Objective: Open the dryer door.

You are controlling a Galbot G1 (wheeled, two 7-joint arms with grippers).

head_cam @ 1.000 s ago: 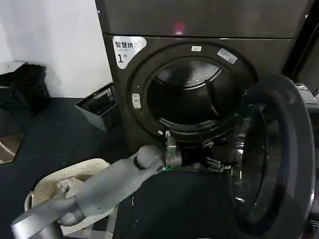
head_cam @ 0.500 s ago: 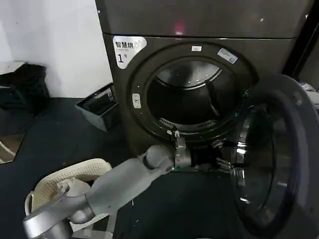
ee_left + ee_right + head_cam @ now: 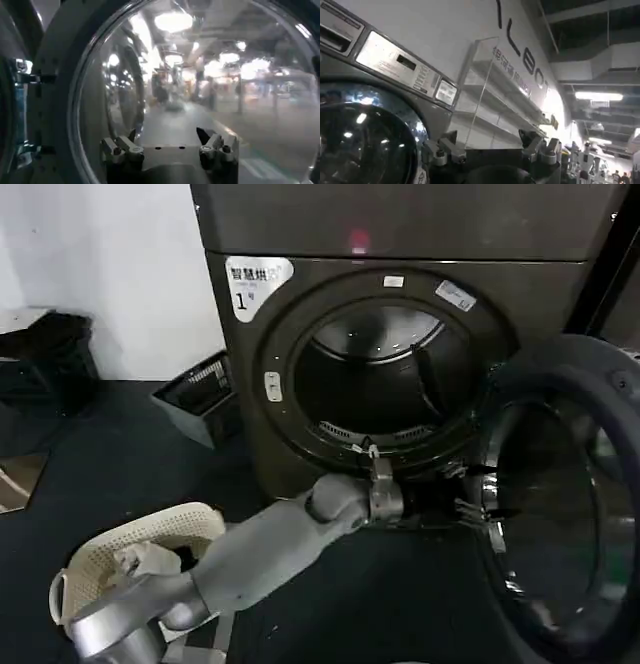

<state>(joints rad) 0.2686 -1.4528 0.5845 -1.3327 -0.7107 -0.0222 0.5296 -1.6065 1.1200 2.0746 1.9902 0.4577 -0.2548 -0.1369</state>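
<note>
While the drum mouth stands fully exposed, the job looks close to finished.

Progress: dryer door [image 3: 560,504] is swung well out on its hinge side, to the right of the round opening; by my judgement only a last push wider, if any, and pulling the arm clear remain.

Dryer door position: it hangs off the right edge of the dryer [image 3: 400,364] front, dark inner side toward the camera, glass in the middle, its far rim running off the head view.

Left tool: left tool [image 3: 470,506] reaches across below the drum opening [image 3: 375,384] to the inner edge of the door; in the left wrist view [image 3: 170,145] the fingers stand apart with nothing between them, pointed at the door glass [image 3: 200,85].

Contact: whether the left tool touches the door rim or is just beside it I cannot tell.

Right tool: right tool [image 3: 492,147] is held up near another machine's chrome-rimmed door [image 3: 365,135] and control panel, fingers spread, holding nothing.

Nearby: pale laundry basket [image 3: 110,559] on the floor at lower left, behind the left arm.

Hidden: the door's hinge and handle are hard to make out; its lower right part is cut off.
</note>
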